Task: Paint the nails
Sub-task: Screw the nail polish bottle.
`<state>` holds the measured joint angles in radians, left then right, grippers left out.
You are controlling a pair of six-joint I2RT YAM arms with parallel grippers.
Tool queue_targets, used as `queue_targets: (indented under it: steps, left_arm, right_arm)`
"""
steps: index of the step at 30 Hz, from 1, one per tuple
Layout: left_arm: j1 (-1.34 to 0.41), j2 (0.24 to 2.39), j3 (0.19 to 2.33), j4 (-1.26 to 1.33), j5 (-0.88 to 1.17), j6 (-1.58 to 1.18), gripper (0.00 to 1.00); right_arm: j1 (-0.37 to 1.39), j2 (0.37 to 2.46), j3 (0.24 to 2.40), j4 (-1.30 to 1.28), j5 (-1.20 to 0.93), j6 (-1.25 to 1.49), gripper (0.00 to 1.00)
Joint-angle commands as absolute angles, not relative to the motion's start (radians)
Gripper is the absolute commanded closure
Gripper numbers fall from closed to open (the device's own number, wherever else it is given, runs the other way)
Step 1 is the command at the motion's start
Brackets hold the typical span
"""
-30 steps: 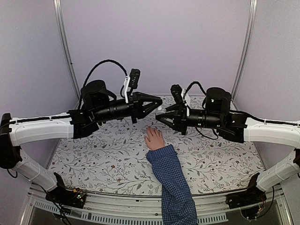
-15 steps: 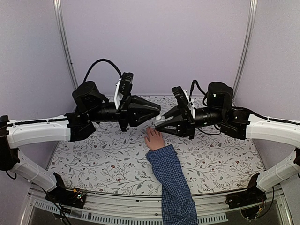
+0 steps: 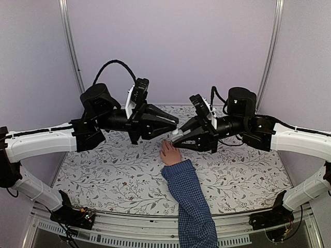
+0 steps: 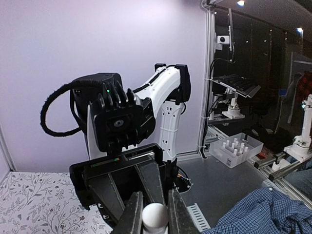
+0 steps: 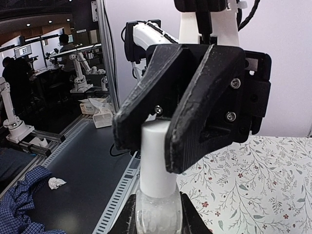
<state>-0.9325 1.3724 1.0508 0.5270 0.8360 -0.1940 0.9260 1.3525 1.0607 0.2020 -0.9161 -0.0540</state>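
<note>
A pale flesh-coloured hand [image 3: 169, 153] lies flat on the flowered table, ending a blue checked sleeve [image 3: 189, 201]. Its nails are too small to make out. Both grippers meet just above its fingertips. My right gripper [image 3: 173, 137] is shut on a clear glass polish bottle [image 5: 158, 212], held upright. My left gripper [image 3: 175, 127] is shut on the bottle's white cap [image 5: 158, 158], which also shows in the left wrist view [image 4: 155, 217] between my left fingers [image 4: 132, 214]. In the right wrist view my right gripper [image 5: 157, 217] holds the glass body at the bottom edge.
The flowered table cover [image 3: 114, 170] spreads around the sleeve. Lilac walls stand behind and at both sides, with metal posts [image 3: 72, 51] in the back corners. Beyond the table edge a white rack of vials [image 4: 236, 148] stands on a grey bench.
Both grippers have come together and risen slightly. The left wrist has rolled, and its jaws now sit around the bottle's cap.
</note>
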Motion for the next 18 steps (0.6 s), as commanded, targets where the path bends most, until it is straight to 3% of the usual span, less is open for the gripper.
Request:
queue_targets:
  steps: [1,9,18]
  left_arm:
    - [-0.918,1.361,1.077,0.324,0.76,-0.146,0.89]
    - [-0.898,1.262,1.13,0.21,0.649,-0.1,0.5]
    - [-0.897,1.219,1.071,0.239,0.392,-0.211,0.46]
  right_arm:
    - [0.935,1.342,1.112,0.293,-0.917,-0.079,1.0]
    - [0.934,1.344,1.081,0.264,-0.796,-0.076,1.0]
    - [0.934,1.328,1.064,0.256,-0.323,-0.037,1.0]
